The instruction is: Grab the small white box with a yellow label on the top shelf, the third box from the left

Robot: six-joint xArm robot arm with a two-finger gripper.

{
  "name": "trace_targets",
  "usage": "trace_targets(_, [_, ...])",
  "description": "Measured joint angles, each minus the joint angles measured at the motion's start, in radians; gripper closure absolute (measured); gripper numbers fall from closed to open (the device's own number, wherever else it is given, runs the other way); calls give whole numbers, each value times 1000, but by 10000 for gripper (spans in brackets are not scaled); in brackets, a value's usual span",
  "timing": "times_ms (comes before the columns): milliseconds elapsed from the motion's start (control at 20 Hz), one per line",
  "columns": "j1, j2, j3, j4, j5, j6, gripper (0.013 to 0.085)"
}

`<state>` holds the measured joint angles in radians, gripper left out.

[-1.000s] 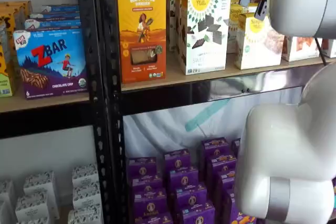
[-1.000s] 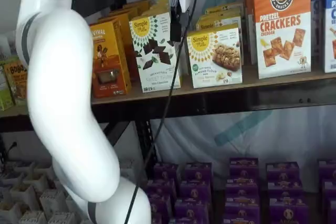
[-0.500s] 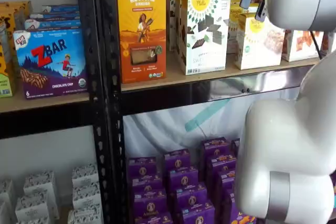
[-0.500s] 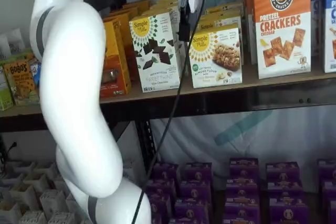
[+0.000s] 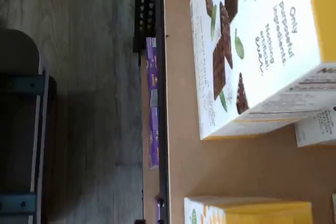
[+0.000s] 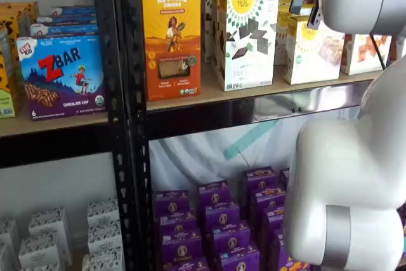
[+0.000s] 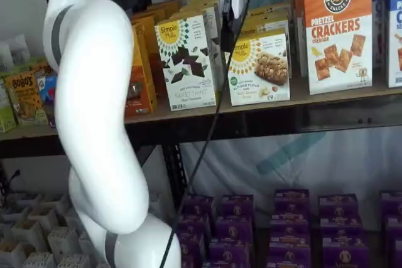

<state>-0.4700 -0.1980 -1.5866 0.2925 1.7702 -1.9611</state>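
Observation:
The small white box (image 7: 259,67) with a yellow round logo stands on the top shelf (image 7: 326,95), right of a taller white box with dark chocolate pieces (image 7: 186,61). It also shows in a shelf view (image 6: 312,52). My gripper (image 7: 227,23) hangs in front of the gap between these two boxes, at the small box's upper left corner. Its black fingers show side-on, so I cannot tell if they are open. In the wrist view, the tall chocolate box (image 5: 257,51) fills the upper right of the picture and a corner of the small box (image 5: 247,211) shows beside it on the tan board (image 5: 236,166).
An orange Revival box (image 6: 171,39) stands left of the tall white box. A Pretzel Crackers box (image 7: 337,29) stands right of the small box. Purple boxes (image 7: 282,218) fill the lower level. A ZBar box (image 6: 60,74) sits in the left bay. My white arm (image 7: 94,123) covers much of both shelf views.
My gripper has moved right along the shelf, from in front of the tall chocolate box to the small box's left edge. The arm has swung right with it.

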Motion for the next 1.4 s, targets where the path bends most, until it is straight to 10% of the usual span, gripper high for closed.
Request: trace_targets(1400, [68,70,-35,-129,-8,26,130])
